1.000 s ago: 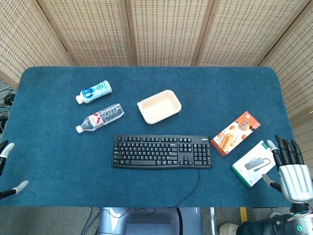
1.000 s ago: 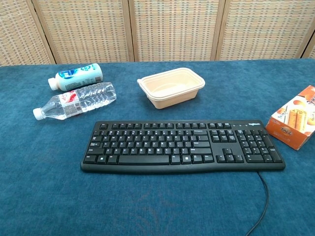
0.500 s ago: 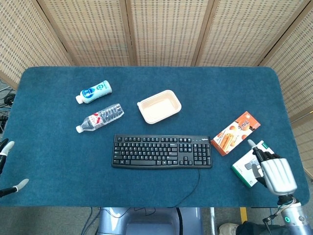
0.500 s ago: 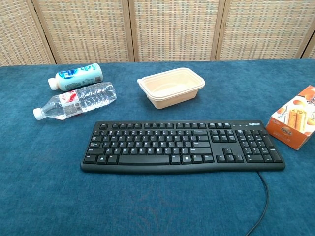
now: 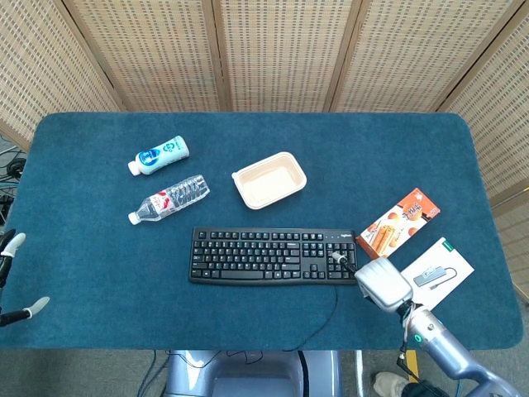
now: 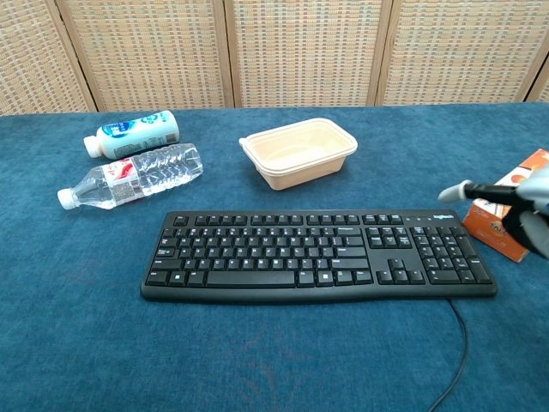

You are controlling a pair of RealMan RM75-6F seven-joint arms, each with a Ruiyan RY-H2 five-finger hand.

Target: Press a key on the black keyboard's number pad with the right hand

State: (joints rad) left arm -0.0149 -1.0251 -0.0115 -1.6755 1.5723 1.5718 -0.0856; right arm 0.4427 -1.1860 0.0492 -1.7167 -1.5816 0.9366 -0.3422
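Note:
The black keyboard (image 5: 273,256) lies near the table's front edge, its number pad (image 5: 340,258) at its right end. My right hand (image 5: 376,281) hovers just off the keyboard's front right corner, palm down, fingertips (image 5: 339,260) reaching over the number pad. In the chest view the right hand (image 6: 519,210) enters from the right edge, with one finger (image 6: 459,191) stretched left above and beyond the number pad (image 6: 450,253), clear of the keys. It holds nothing. Only two spread fingertips of my left hand (image 5: 10,277) show, at the table's front left edge.
An orange snack box (image 5: 398,224) and a white adapter box (image 5: 434,273) lie right of the keyboard. A beige tray (image 5: 269,179) sits behind it, and two bottles (image 5: 169,199) lie at the back left. The keyboard cable (image 5: 326,318) runs to the front edge.
My right hand has swung left from the table's front right corner, past the white box, to the keyboard's right end. The left hand has hardly moved.

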